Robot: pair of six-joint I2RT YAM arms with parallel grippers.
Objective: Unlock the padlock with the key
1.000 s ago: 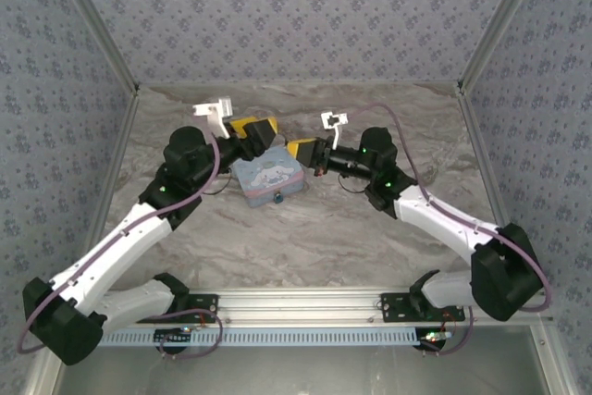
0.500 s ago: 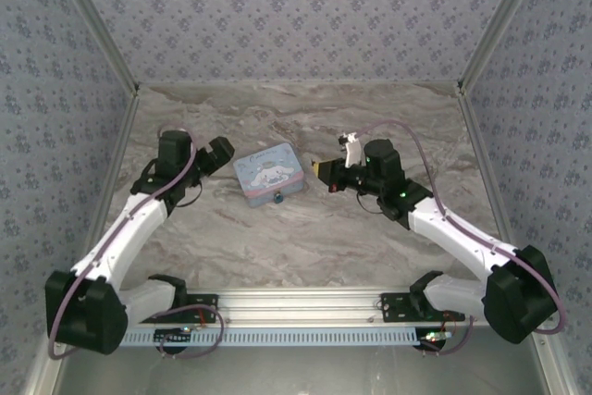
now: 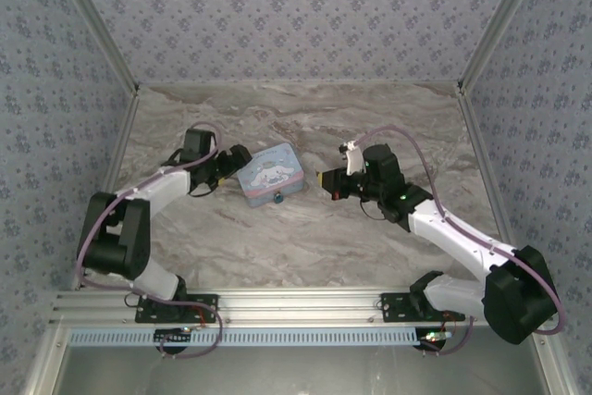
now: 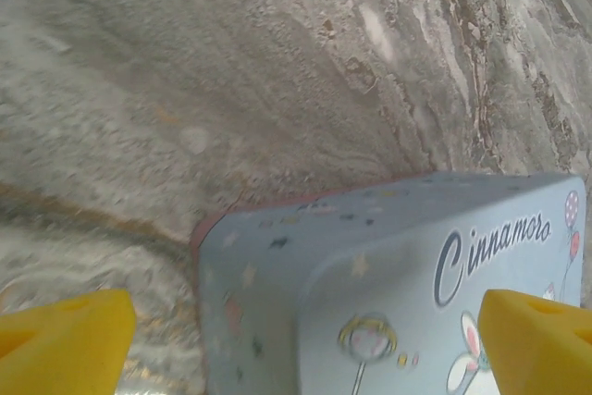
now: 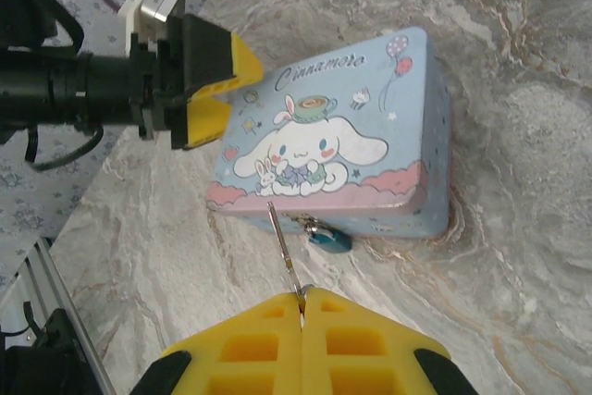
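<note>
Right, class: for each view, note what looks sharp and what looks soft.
Left wrist: tin close, lettering readable, marble table soft and smeared. Right wrist: tin print, padlock and key crisp. Top external: even light, no hard shadows, padlock a speck.

A light-blue rectangular tin (image 3: pixel 272 173) printed with a white long-eared cartoon figure lies flat on the grey-brown marbled counter (image 3: pixel 305 238), just toward ten o'clock from its middle. Flower-patterned wallpaper (image 3: pixel 296 16) rises at twelve o'clock.
</note>
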